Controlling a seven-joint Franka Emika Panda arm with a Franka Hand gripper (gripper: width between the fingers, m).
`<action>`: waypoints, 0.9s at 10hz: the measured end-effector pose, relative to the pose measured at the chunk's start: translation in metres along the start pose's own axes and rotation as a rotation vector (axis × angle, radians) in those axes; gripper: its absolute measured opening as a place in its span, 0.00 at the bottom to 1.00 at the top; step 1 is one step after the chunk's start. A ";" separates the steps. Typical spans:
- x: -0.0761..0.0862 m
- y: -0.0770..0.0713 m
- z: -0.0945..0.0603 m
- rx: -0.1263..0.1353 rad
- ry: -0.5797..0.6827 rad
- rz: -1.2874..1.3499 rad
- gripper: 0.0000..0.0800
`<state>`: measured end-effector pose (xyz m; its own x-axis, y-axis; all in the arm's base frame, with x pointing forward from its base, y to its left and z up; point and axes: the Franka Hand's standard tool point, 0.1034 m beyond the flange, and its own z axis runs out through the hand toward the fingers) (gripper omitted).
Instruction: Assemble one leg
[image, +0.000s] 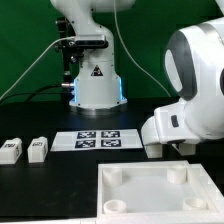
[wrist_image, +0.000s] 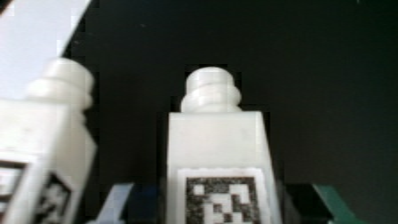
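Note:
In the wrist view a leg (wrist_image: 221, 140), a white post with a knobbed end and a marker tag, lies on the black table between my gripper's (wrist_image: 224, 206) fingers (wrist_image: 128, 203). The jaws stand on either side of it, closed on it. A second leg (wrist_image: 43, 135) lies close beside it. In the exterior view two more legs (image: 10, 151) (image: 38, 149) lie at the exterior view's left. The arm's white body (image: 190, 95) hides the gripper and part of the legs under it.
The marker board (image: 98, 139) lies mid-table in front of the robot base (image: 95, 85). The large flat white panel (image: 150, 200) with corner sockets lies at the front, just below the arm. A green backdrop stands behind.

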<state>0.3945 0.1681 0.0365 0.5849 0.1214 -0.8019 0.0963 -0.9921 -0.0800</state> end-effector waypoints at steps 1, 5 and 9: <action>-0.011 0.004 -0.023 -0.002 0.047 -0.004 0.36; -0.045 0.029 -0.091 0.009 0.356 -0.032 0.36; -0.052 0.046 -0.117 0.000 0.708 -0.020 0.36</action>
<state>0.4625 0.1199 0.1439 0.9661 0.1305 -0.2226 0.1128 -0.9895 -0.0905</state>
